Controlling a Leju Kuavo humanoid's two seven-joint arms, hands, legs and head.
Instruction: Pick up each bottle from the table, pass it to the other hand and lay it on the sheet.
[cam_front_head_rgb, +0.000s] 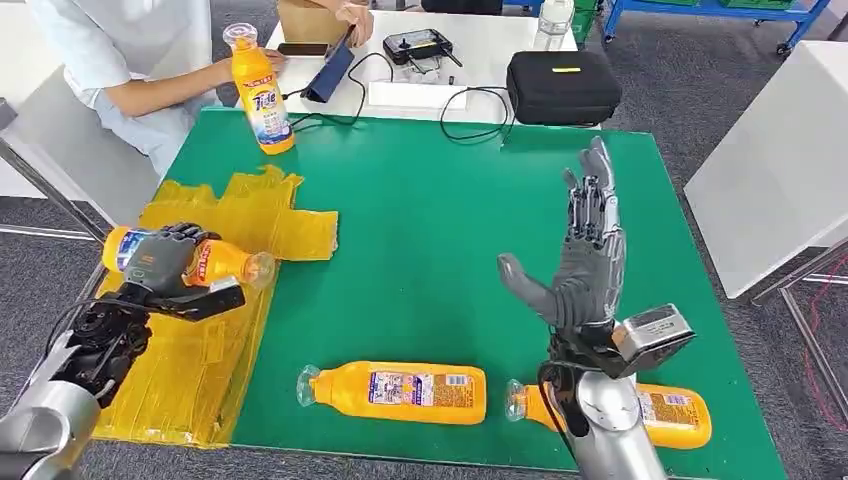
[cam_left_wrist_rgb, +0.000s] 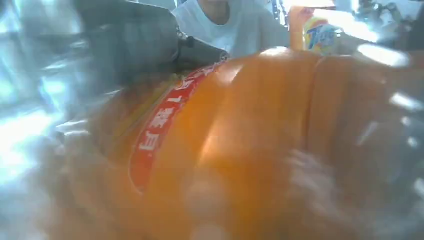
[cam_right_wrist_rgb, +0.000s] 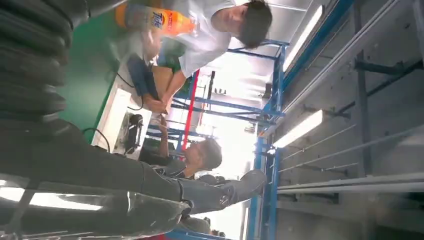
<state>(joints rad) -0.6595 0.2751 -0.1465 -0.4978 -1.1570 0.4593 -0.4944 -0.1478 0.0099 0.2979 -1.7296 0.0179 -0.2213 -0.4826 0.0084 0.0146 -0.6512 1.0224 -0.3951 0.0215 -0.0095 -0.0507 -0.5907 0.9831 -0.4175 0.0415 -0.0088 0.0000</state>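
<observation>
Head view: orange-filled bottle (cam_front_head_rgb: 215, 262) in left hand (cam_front_head_rgb: 160, 262).

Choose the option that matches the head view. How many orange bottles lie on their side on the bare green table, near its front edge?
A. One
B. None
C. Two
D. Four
C: one lying bottle sits near the front middle, a second lying bottle partly behind the right arm; the held bottle is in the left hand over the yellow sheet.
</observation>
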